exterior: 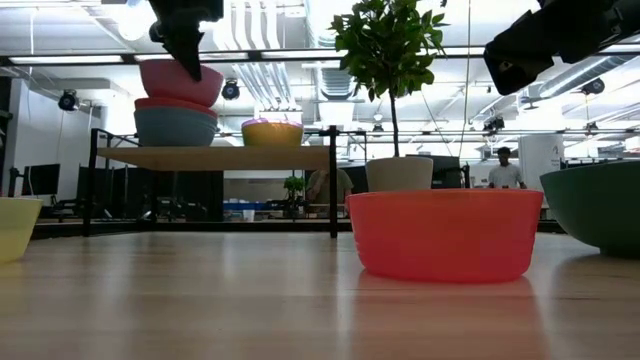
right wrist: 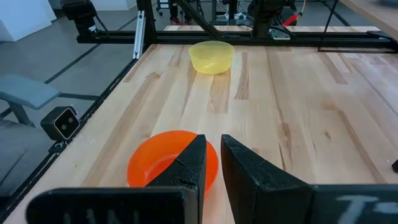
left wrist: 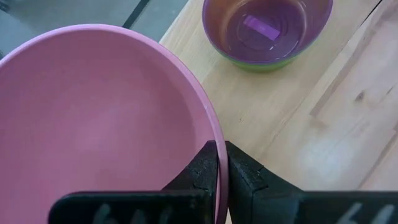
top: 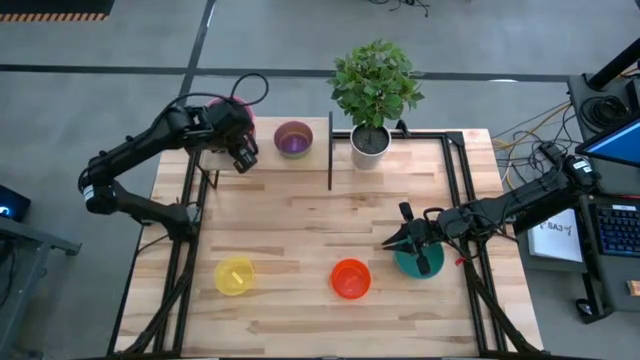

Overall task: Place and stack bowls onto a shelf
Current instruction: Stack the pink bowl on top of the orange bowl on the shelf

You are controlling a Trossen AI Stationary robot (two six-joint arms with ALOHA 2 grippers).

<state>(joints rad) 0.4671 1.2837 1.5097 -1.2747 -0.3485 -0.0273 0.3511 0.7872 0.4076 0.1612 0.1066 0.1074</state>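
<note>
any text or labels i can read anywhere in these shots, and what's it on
White sheet beside the right arm, off the table's right edge: dark handwriting, too small to read.
Left arm's base: a white band that may be a label, too small to tell.
Monitor at the right edge: lit blue, no legible text.
Bowls, shelf and plant pot: no text visible.

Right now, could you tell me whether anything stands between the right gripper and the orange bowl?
Nothing visible does. The right gripper hangs above the teal bowl, and only bare table lies between it and the orange bowl.
</note>
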